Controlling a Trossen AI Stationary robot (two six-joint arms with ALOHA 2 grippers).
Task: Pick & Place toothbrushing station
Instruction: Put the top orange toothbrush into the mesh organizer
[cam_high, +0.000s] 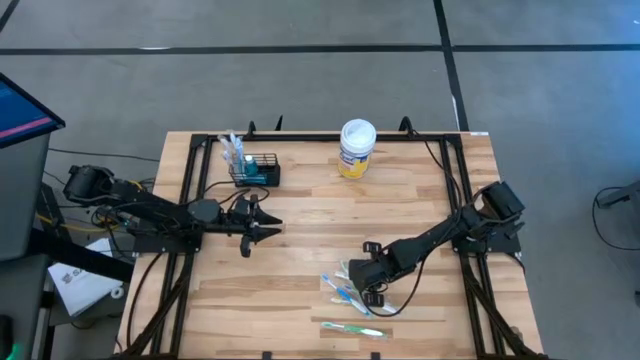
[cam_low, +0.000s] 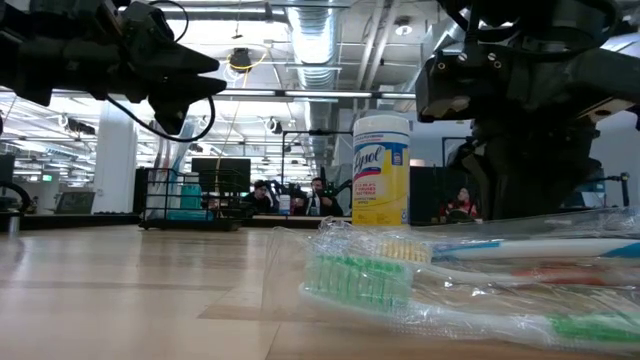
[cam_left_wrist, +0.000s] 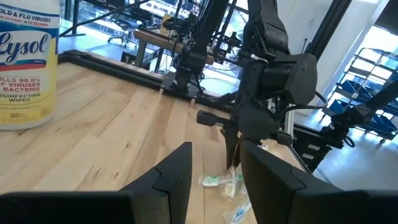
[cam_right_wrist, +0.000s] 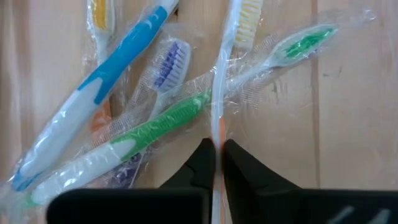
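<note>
Clear crinkly wrap on the white-handled toothbrush (cam_right_wrist: 219, 93) pinched by the closed right gripper (cam_right_wrist: 215, 163) at 5 o'clock may drag its neighbours or slip, with the black wire-mesh toothbrushing station (cam_high: 255, 169) well apart at 10 o'clock beyond the open left gripper (cam_high: 262, 227).

The surface (cam_high: 320, 215) is pale wood in jointed planks, smooth with a faint sheen. The toothbrushes (cam_right_wrist: 124, 134) look like glossy plastic, each sealed in thin, clear, crinkled film (cam_right_wrist: 249, 87) that catches the light. The tub (cam_low: 381, 170) is smooth plastic with a shiny printed label and a white lid. The toothbrushing station (cam_high: 255, 170) is thin black wire, seemingly metal. The right tool (cam_right_wrist: 215, 163) has matt black fingers, like the left tool (cam_left_wrist: 214, 171).
</note>
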